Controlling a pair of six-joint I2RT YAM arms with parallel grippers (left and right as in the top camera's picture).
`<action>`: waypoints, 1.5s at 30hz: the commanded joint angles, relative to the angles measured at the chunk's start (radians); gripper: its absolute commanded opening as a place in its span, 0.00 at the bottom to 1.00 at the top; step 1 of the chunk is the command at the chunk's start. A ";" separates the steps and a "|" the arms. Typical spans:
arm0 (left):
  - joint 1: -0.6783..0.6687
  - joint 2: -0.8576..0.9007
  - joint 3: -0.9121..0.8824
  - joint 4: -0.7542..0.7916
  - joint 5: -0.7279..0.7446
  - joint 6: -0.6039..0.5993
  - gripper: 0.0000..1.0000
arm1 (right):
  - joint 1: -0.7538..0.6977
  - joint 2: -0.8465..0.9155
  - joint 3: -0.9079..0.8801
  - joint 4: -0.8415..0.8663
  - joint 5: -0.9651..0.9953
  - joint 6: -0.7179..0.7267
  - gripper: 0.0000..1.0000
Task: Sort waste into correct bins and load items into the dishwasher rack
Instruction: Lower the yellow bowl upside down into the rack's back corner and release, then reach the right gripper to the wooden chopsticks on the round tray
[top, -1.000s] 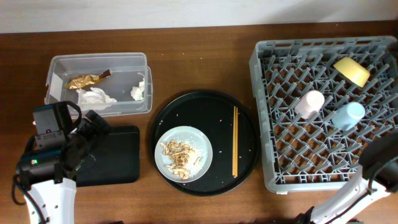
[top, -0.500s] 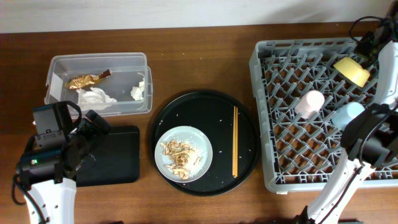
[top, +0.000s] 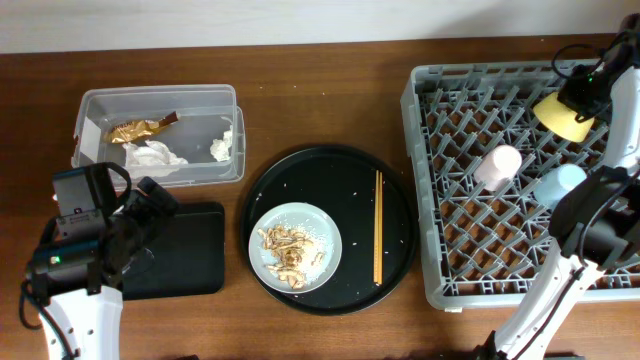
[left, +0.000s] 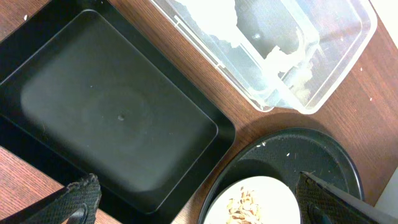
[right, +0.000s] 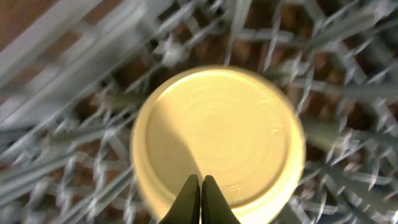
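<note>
Though the right wrist picture is blurry, the right gripper (right: 201, 198) shows its tips pressed together over the upside-down yellow bowl (right: 217, 137) in the dishwasher rack (top: 412, 180). The left gripper (left: 196, 191) is spread wide and mostly cut off.
</note>
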 joint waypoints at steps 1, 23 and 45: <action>0.001 -0.010 0.001 0.001 -0.007 0.012 0.99 | 0.007 -0.097 -0.006 -0.065 -0.146 0.018 0.04; 0.001 -0.010 0.001 0.001 -0.007 0.012 0.99 | 0.608 -0.607 -0.103 -0.511 -0.431 0.029 0.98; 0.001 -0.010 0.001 0.001 -0.007 0.012 0.99 | 0.953 -0.562 -0.286 -0.395 -0.100 0.134 0.98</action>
